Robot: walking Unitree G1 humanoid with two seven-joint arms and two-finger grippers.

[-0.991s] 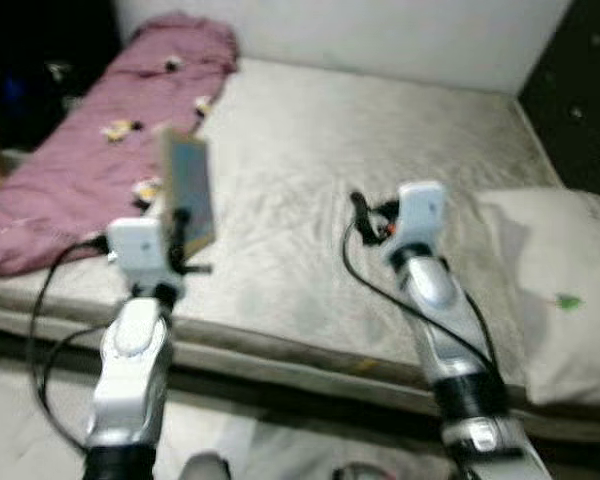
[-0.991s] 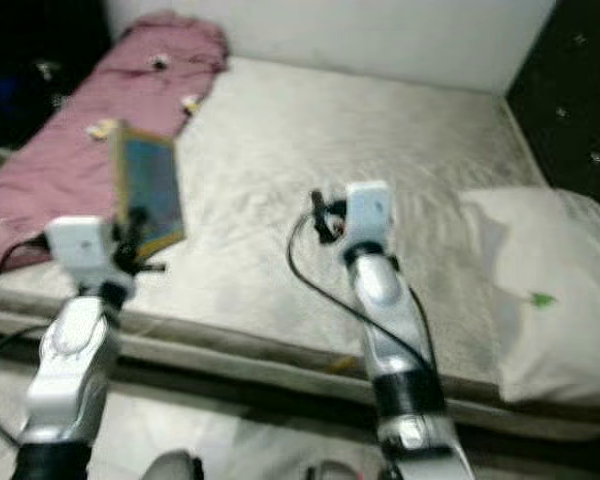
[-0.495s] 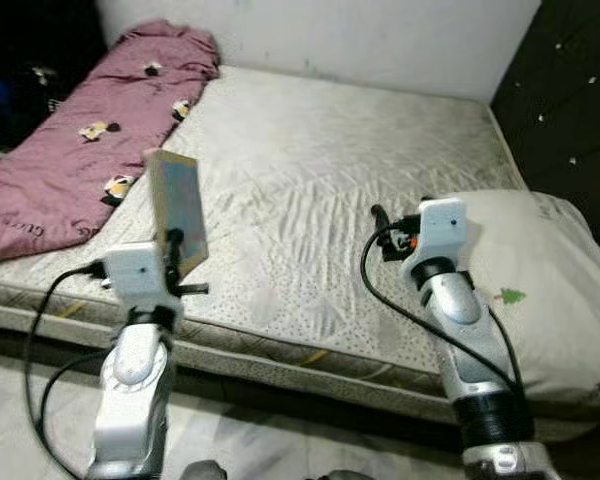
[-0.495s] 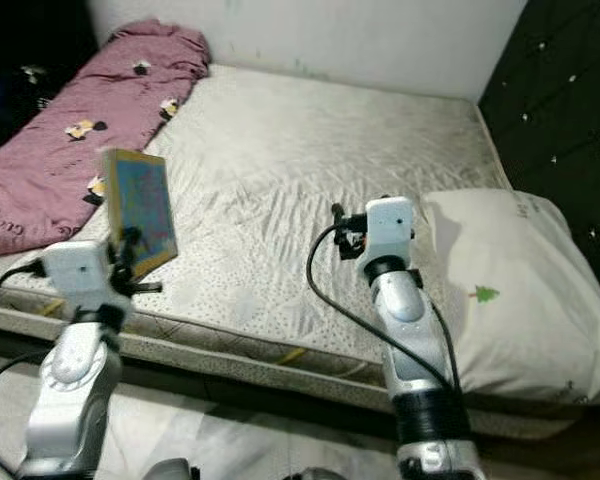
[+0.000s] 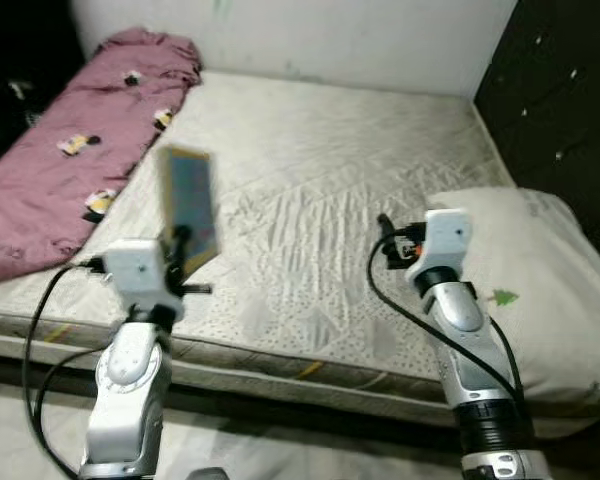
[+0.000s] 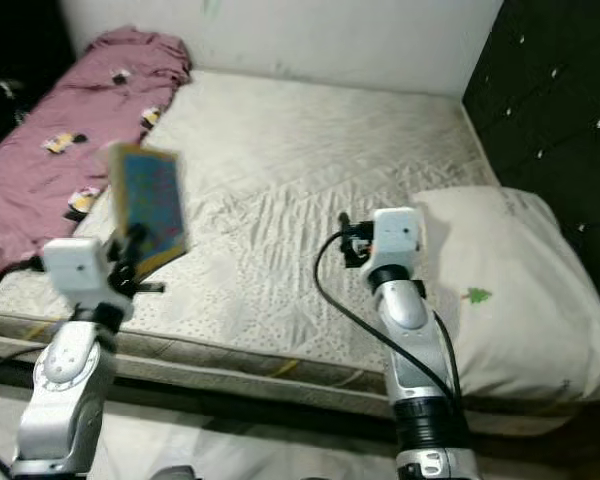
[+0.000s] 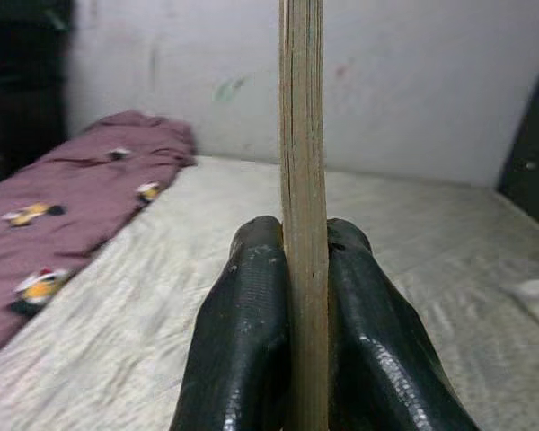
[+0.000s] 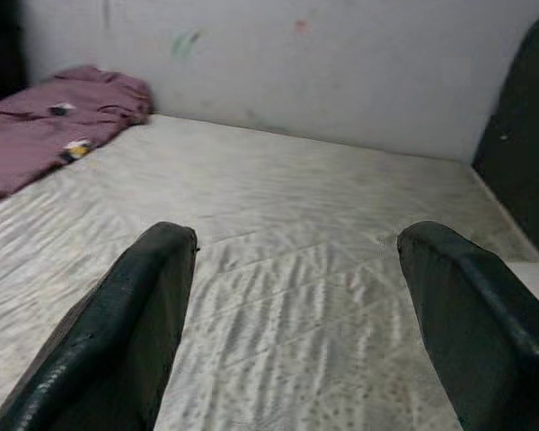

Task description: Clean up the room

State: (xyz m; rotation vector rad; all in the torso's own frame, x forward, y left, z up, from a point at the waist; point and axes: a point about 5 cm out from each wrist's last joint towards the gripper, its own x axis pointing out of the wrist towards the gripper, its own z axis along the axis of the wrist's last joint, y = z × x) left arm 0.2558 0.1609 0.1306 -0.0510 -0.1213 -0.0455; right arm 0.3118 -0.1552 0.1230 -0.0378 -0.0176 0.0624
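- Left eye view: the left gripper (image 5: 180, 240) is raised above the near edge of the mattress (image 5: 350, 200), toward its left side, with its fingers pinching the lower edge of a book (image 5: 190, 212). The book stands upright and tilts a little, its colourful cover blurred. A maroon blanket (image 5: 70, 170) with small printed figures lies along the mattress's left edge and is bunched at the far left corner. The right gripper (image 5: 384, 232) is held over the near right part of the mattress, just beside a white pillow (image 5: 530, 280) that lies at the near right corner and bears a small green tree mark. A dark padded wall (image 5: 550, 90) runs along the right edge.
- Right eye view: the same scene, with a white wall (image 6: 310, 40) behind the mattress's far edge and pale floor (image 6: 230, 440) below the near edge.
- Left wrist view: the book is seen edge-on, a thin tan strip of pages, clamped between two black fingers (image 7: 247, 350) pressed against its two sides. The blanket and mattress lie beyond.
- Right wrist view: the right gripper's two black fingers (image 8: 135, 323) are spread wide apart with nothing between them, above the wrinkled mattress surface, pointing toward the white wall.
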